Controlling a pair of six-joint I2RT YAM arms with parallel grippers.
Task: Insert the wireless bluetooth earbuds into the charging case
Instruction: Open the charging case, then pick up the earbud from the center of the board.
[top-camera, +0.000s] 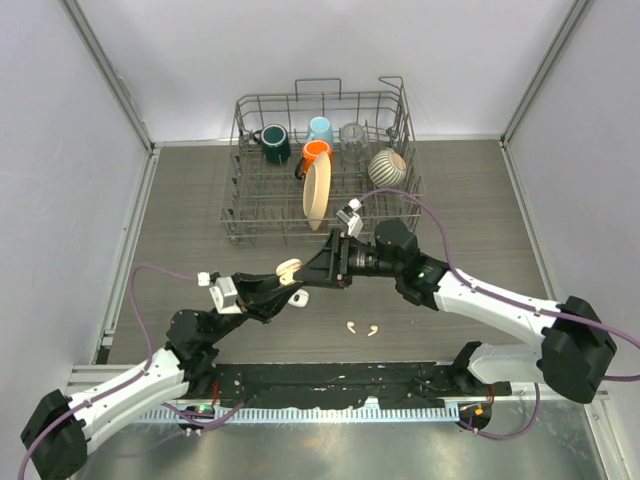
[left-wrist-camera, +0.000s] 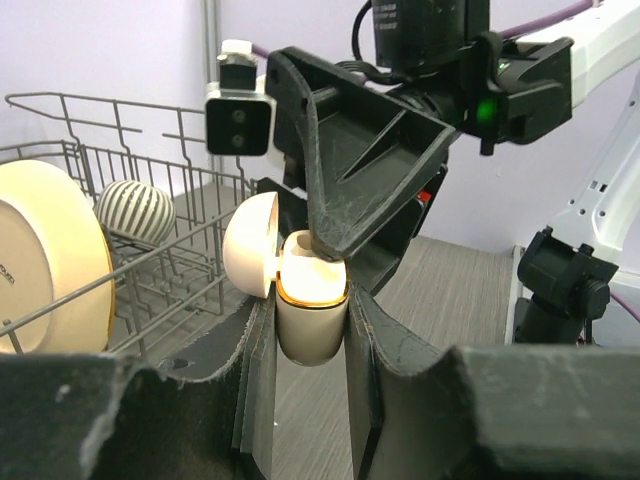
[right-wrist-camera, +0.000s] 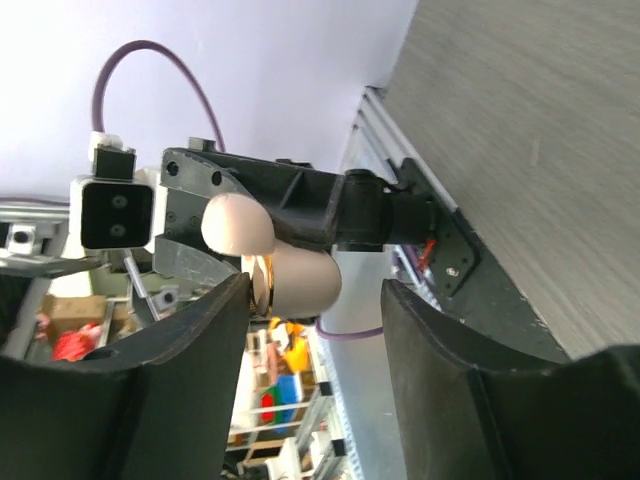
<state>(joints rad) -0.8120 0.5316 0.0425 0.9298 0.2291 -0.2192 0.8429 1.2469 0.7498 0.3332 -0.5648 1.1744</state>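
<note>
Two earbuds lay loose on the table, apart from the lid-up charging case clamped in the left gripper, with the right gripper, jaws spread, at its mouth.

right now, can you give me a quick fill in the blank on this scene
1. The left gripper clamps the charging case, whose lid is ___.
2. ___ earbuds lie loose on the table.
3. The mug nearest the plate is ___.
Missing words: open, two, orange.
</note>
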